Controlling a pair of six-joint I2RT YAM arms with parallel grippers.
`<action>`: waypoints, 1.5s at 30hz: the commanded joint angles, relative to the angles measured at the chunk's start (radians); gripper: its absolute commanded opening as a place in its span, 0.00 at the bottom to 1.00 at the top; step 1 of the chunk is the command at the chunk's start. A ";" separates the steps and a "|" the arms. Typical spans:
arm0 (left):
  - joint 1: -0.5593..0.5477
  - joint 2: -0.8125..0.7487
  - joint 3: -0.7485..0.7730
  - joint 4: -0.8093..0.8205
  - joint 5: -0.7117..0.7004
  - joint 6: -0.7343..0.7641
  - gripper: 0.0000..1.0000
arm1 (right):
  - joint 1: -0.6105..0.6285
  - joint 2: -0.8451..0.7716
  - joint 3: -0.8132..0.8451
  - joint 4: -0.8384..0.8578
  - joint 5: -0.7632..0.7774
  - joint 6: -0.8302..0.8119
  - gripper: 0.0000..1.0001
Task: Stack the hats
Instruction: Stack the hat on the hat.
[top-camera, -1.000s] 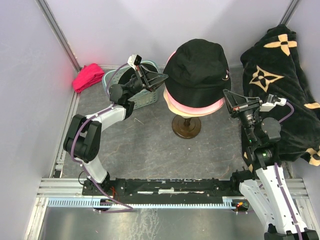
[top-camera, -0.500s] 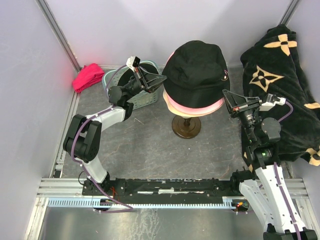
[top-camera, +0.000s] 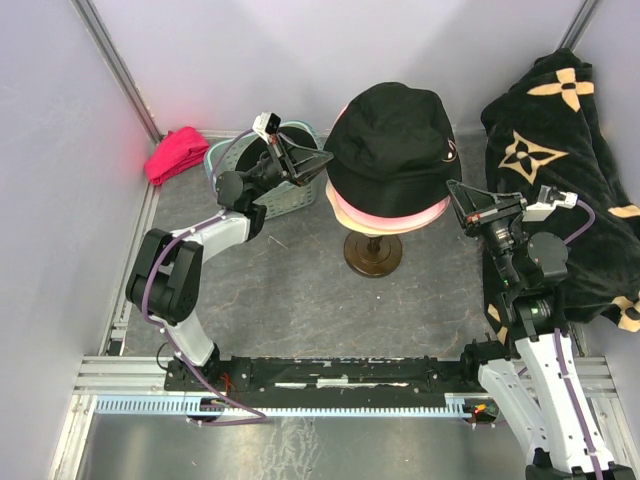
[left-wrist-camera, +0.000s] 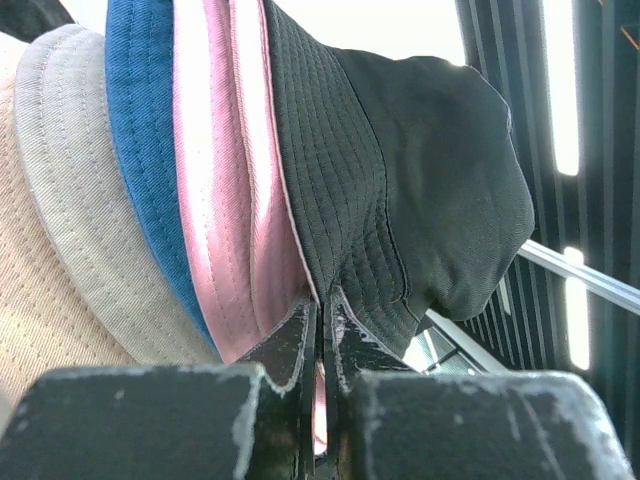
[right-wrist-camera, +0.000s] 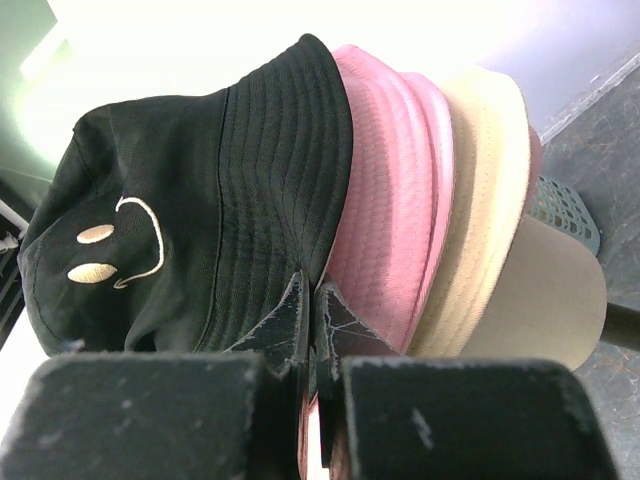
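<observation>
black bucket hat (top-camera: 395, 130) topped the hat stack (top-camera: 392, 216) near the worktop's (top-camera: 290, 295) far edge; left gripper (top-camera: 328, 160) and right gripper (top-camera: 451, 189), closed, pinched its brim, release seemingly pending.

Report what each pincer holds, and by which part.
Both are shut on the brim edge of the black bucket hat: left pincer at one side, right pincer opposite.

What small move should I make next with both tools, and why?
Probably open both tools and let go. The left tool and right tool are each pinched shut on the brim of the black hat. That hat already sits over the pink hat on the stand, with its brim down close to the pink brim on both sides, so it looks seated.
</observation>
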 joint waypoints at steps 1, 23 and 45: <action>0.014 0.008 -0.031 -0.054 0.036 0.076 0.03 | -0.013 0.001 -0.023 -0.133 0.051 -0.042 0.02; -0.012 0.005 0.010 -0.054 0.030 0.073 0.03 | -0.013 -0.010 0.048 -0.074 0.091 -0.056 0.39; -0.137 -0.129 -0.115 -0.250 -0.140 0.294 0.03 | -0.013 -0.110 0.155 -0.210 0.005 0.052 0.55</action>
